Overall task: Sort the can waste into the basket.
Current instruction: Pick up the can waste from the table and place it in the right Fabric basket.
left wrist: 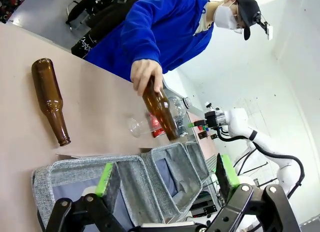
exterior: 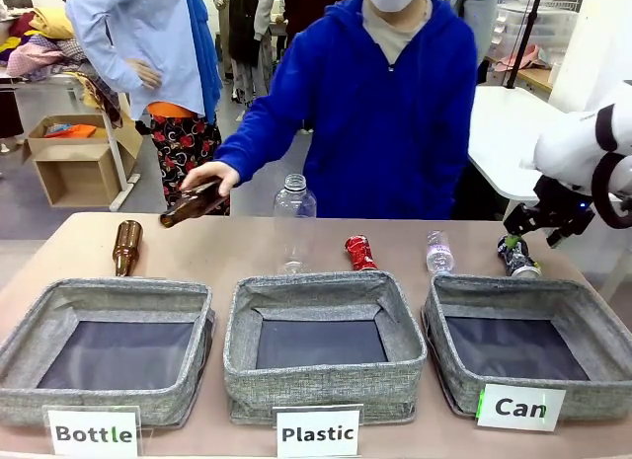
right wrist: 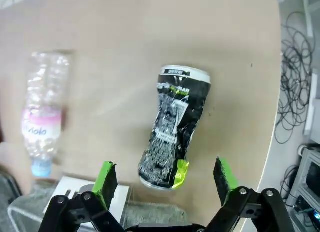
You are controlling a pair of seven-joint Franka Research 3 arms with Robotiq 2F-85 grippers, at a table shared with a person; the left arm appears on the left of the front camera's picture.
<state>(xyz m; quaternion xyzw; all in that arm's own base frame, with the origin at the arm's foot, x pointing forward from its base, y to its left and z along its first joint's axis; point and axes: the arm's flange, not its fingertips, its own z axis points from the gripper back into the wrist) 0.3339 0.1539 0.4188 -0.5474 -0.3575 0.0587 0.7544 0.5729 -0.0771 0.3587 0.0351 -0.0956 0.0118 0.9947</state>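
The black-blue can (right wrist: 175, 127) lies on the table just behind the Can basket (exterior: 592, 321), also seen in the front view (exterior: 519, 259). My right gripper (right wrist: 165, 177) hangs open over its near end, one green pad on either side, and shows at the far right (exterior: 525, 242). The crushed red can (exterior: 360, 252) lies behind the Plastic basket (exterior: 326, 365). My left gripper (left wrist: 166, 174) is open with nothing in it, off to the side of the Bottle basket (left wrist: 130, 177).
A person's hand (exterior: 209, 175) holds a brown bottle (exterior: 190, 204) over the far left of the table. Another brown bottle (exterior: 126, 247) lies there. A clear bottle (exterior: 294, 222) stands mid-table; a small plastic bottle (right wrist: 42, 127) lies left of the black can. The table edge (right wrist: 272, 92) is close.
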